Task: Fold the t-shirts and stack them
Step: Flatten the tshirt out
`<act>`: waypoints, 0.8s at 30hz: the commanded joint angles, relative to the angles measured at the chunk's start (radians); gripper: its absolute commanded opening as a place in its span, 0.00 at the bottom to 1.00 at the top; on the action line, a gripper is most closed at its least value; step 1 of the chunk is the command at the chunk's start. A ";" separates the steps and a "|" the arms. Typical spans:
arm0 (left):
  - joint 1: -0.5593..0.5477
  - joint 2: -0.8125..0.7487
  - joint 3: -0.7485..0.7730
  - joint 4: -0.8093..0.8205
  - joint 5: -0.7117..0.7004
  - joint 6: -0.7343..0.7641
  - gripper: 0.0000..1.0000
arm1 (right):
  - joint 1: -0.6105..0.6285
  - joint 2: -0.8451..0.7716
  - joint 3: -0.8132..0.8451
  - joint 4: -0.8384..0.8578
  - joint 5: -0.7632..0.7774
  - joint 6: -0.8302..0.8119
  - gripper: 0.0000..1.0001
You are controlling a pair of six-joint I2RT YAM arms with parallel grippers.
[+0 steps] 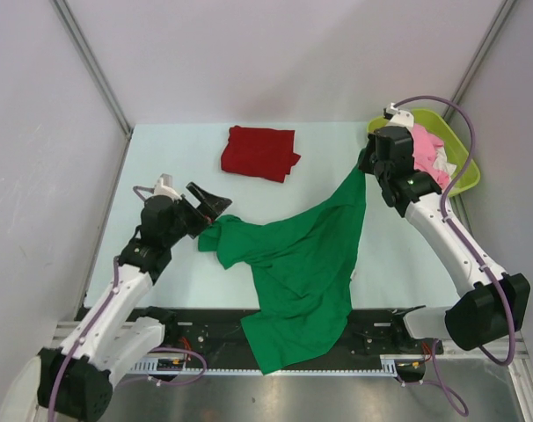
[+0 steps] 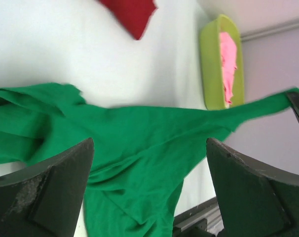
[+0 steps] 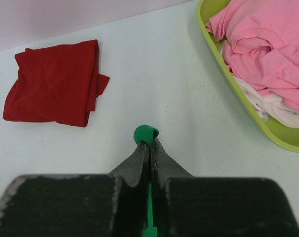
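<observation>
Between the right fingers (image 3: 149, 144), which are pressed tightly together, a small nub of the green t-shirt (image 3: 146, 133) pokes out past the tips. They are clamped on that corner of the cloth and hold it up above the tabletop (image 3: 154, 74), close to the far right side. From this pinch the green t-shirt (image 1: 302, 264) runs down and to the left in a long slanted edge. It spreads wide over the middle of the tabletop, and its lower part drapes over the near edge onto the black rail between the arm bases.

Its bunched, crumpled end lies just beside the left fingers (image 1: 212, 200), which stand wide apart and grip nothing. Whether they touch the fabric I cannot tell. In the left wrist view the green cloth stretches across beneath the gap between them.

Farther out, the dark red t-shirt (image 1: 259, 152) lies folded into a compact, roughly square bundle at the far middle of the tabletop, flat and apart from the green one.

At the far right corner sits a lime-green basket (image 1: 467, 167), just behind the right wrist. A crumpled pink garment (image 3: 263, 39) lies inside it, on top of a white cloth (image 3: 278, 106).
</observation>
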 commanded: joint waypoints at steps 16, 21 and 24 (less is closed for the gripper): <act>-0.342 -0.068 -0.115 -0.342 -0.378 0.098 0.91 | 0.054 -0.082 0.007 0.009 0.011 0.003 0.00; -0.404 0.032 -0.097 -0.314 -0.438 0.109 0.89 | 0.054 -0.101 -0.020 0.012 0.012 -0.002 0.00; -0.452 0.116 -0.071 -0.310 -0.482 0.123 0.86 | 0.049 -0.114 -0.045 0.013 0.009 -0.002 0.00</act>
